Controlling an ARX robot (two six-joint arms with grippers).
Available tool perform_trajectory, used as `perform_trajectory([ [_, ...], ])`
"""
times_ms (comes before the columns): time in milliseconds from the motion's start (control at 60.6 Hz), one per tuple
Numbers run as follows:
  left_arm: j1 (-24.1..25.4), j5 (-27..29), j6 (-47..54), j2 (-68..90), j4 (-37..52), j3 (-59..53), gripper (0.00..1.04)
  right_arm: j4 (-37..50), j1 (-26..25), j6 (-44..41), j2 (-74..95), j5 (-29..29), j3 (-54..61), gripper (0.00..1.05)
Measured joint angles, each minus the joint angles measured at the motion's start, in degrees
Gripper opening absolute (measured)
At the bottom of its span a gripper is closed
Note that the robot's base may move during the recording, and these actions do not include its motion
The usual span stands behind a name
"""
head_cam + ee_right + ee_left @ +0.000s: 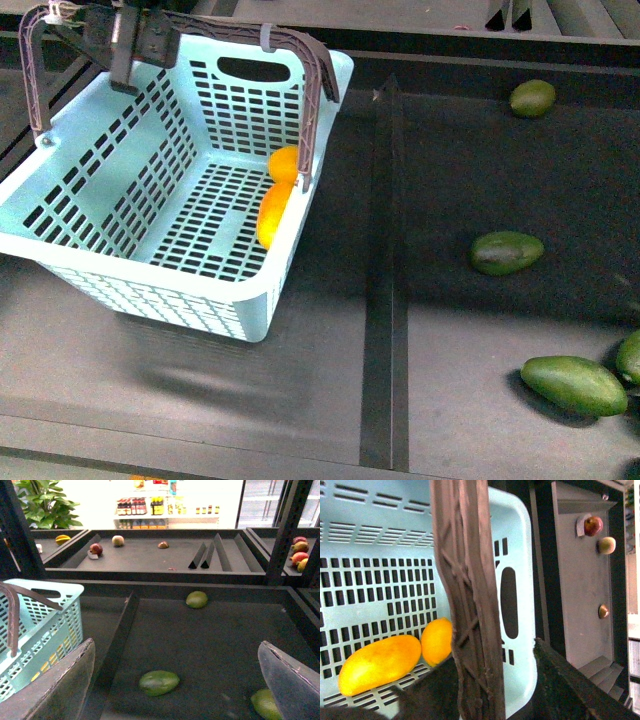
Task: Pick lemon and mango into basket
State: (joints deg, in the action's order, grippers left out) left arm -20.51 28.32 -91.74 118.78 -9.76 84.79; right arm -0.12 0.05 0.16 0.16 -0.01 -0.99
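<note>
The turquoise basket (150, 295) rests on the dark shelf at the left. My left gripper (125, 70) is open around the brown basket handle (60, 20) at its far top corner. Inside, against the lower right wall, lie the round yellow lemon (284, 163) and the longer orange-yellow mango (272, 215). In the left wrist view the handle (467, 605) runs between my left gripper's (490, 695) jaws, with the mango (380, 664) and the lemon (437, 641) on the slotted floor. My right gripper (177, 690) is open above the shelf, holding nothing.
Dark green fruits lie to the right on the shelf (533, 98), (506, 252), (573, 385). A raised divider (385, 280) runs front to back beside the basket. A farther shelf holds apples (95, 548) and other fruit (299, 556).
</note>
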Motion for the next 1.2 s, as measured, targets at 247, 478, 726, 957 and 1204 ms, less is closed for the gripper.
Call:
perform_trajectory([
  [247,-2.73,6.64,-5.64,-13.9,-12.35,-8.66,0.97,0.0,0.0,0.0,0.0,0.0,0.0,0.96],
  [478,1.77,-10.88,48.59,-22.21,47.58,-38.66,0.65,0.0,0.0,-0.02,0.0,0.11,0.0,0.96],
  [726,8.17,-16.48,87.25,-36.5,66.93,-59.67,0.17,0.0,0.0,0.0,0.0,0.11,0.0,0.96],
  [957,13.2,-21.11,90.68,-49.7,66.05,-72.3,0.04,0.0,0.0,0.0,0.0,0.11,0.0,0.96],
  [1204,17.66,-26.93,90.95,-59.19,64.17,-80.59,0.04,0.0,0.0,-0.02,0.0,0.09,0.0,0.96],
])
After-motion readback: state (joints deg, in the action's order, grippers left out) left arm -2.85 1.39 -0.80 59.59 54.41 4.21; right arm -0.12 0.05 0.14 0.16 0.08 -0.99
